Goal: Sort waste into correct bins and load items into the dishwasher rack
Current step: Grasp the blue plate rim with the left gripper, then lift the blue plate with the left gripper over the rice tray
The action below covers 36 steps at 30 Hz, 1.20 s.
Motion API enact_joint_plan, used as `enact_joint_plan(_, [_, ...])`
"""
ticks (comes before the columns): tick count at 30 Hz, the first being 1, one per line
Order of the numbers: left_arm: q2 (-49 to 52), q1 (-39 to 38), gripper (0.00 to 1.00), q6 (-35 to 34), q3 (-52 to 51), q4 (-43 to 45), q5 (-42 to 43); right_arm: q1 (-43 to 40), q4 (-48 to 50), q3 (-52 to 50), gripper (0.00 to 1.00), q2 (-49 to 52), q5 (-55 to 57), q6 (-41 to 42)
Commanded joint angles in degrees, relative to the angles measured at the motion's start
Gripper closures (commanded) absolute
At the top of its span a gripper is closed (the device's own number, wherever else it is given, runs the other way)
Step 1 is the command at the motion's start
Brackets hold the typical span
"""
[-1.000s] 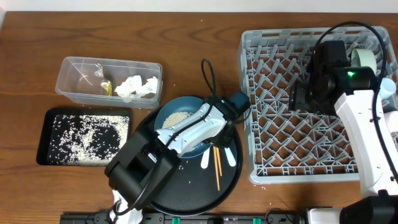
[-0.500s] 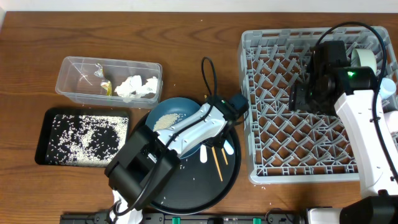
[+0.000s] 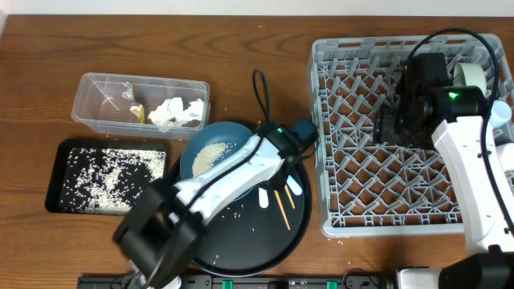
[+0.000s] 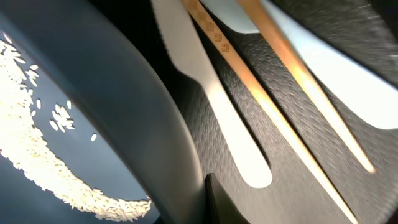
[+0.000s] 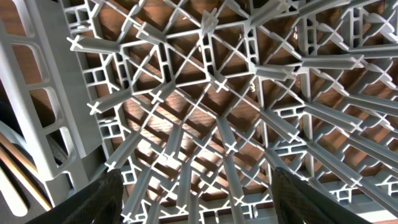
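My left gripper (image 3: 259, 152) is shut on the right rim of the dark-blue dish (image 3: 207, 151), which holds a heap of white rice (image 3: 210, 154). In the left wrist view the dish rim (image 4: 165, 118) runs into the jaws at the bottom edge, rice (image 4: 43, 162) lying inside. Beside it on the round black tray (image 3: 241, 241) lie two white pieces of cutlery (image 3: 263, 197) (image 3: 295, 186) and wooden chopsticks (image 3: 282, 210). My right gripper (image 3: 389, 124) hangs open over the dishwasher rack (image 3: 353, 185), with only lattice (image 5: 211, 81) between its fingers (image 5: 93, 199).
A clear tub (image 3: 92, 90) at the back left holds white napkins (image 3: 178, 112) and a small wrapper (image 3: 136, 113). In front of it a flat black tray (image 3: 58, 164) carries scattered rice. A pale-green bowl (image 3: 471, 76) stands at the rack's far right side.
My left gripper has closed on the dish rim and carried the dish left, away from the white cutlery and chopsticks. The right arm has stayed still.
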Motion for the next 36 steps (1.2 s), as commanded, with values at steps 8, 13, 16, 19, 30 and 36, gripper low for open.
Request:
enact_joint_plan(8, [-12.3, 4.8, 0.94, 0.2, 1.0, -1.9, -2.1, -0.5, -0.5, 0.2, 0.29, -0.9, 0.1, 0.7])
enact_joint_plan(13, [-16.4, 10.9, 0.94, 0.2, 1.0, -3.6, -2.1, -0.5, -0.5, 0.2, 0.29, -0.9, 0.1, 0.7])
enact_joint_plan(16, [-18.3, 15.5, 0.94, 0.2, 1.0, -4.6, -0.8, -0.5, -0.5, 0.2, 0.29, -0.9, 0.1, 0.7])
enact_joint_plan(19, [-19.4, 20.8, 0.94, 0.2, 1.0, -4.6, 3.7, -0.5, -0.5, 0.2, 0.29, -0.9, 0.3, 0.7])
enact_joint_plan(30, [-19.6, 41.7, 0.94, 8.1, 1.0, -4.1, 20.8, -0.5, -0.7, 0.2, 0.29, -0.9, 0.5, 0.7])
enact_joint_plan(36, [-19.6, 53.8, 0.94, 15.2, 0.9, -2.8, 34.0, -0.5, -0.8, 0.2, 0.29, -0.9, 0.5, 0.7])
